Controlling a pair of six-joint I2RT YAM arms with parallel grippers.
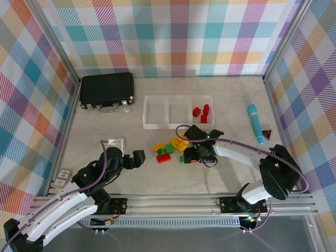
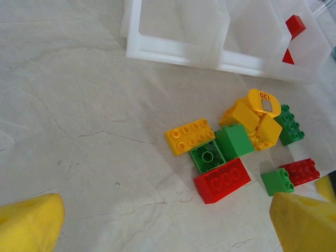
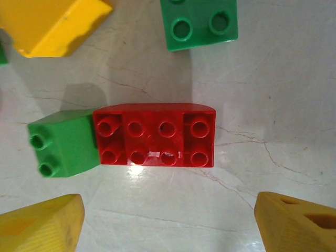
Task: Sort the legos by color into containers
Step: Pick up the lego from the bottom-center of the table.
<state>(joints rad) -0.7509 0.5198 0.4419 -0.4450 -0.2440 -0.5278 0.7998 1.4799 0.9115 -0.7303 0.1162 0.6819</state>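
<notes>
My right jaws hung wide open and empty over the red brick [image 3: 155, 135] mid-tabletop, a green brick [image 3: 63, 142] touching its end; light, stiff and slick, I judged, best pinched across its long flat sides.

left claw [image 2: 167, 223] spread wide, right claw [image 3: 168, 220] parted

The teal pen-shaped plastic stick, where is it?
Top view: the teal stick lies right of the three joined white bins, a small dark triangle beside its near end.
</notes>
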